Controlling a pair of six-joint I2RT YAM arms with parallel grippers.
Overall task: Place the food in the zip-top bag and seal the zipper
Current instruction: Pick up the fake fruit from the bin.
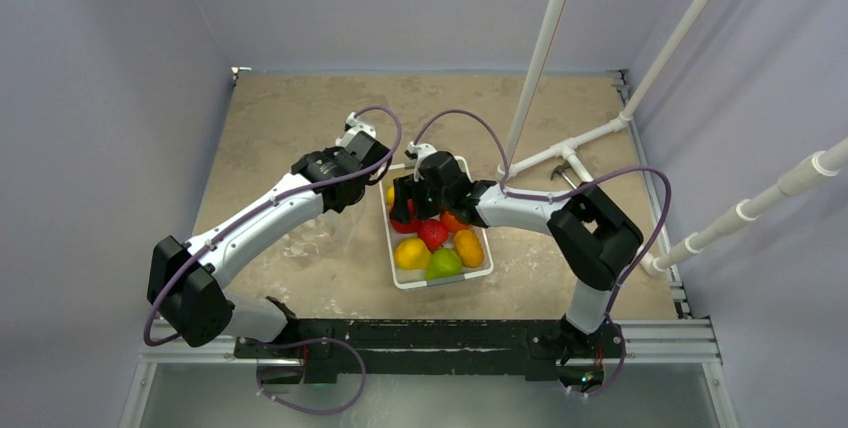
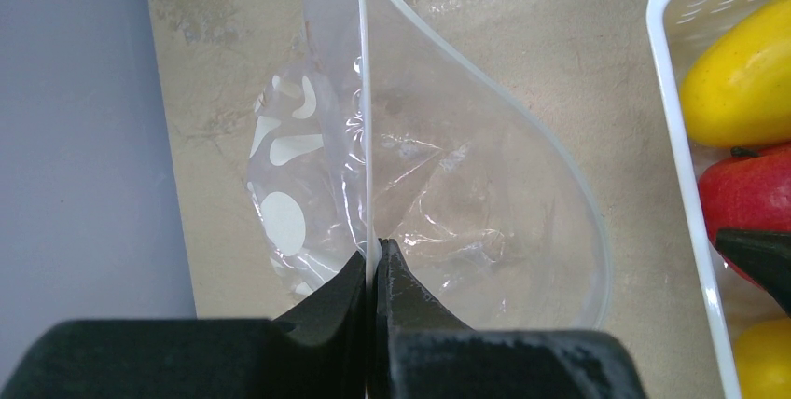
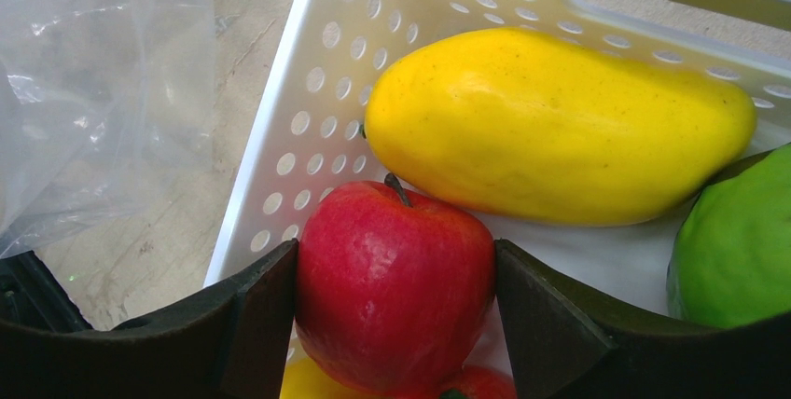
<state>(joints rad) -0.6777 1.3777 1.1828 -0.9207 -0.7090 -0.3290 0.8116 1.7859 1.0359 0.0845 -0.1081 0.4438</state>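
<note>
Food [image 1: 412, 253] in white tray [image 3: 317, 138], open-mouthed zip-top bag [image 2: 448, 203] just beside

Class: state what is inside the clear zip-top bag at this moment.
The zip-top bag looks empty: only table shows through. The left gripper, pinching its rim, covers the near end.

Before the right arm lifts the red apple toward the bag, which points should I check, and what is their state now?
1. The left gripper is shut on the zipper: ok.
2. The zip-top bag has its mouth open: ok.
3. The right gripper straddles the red apple, touching both sides: ok.
4. Grip firm enough to lift: cannot tell.
5. Nothing lies on top of the apple: ok.
</note>
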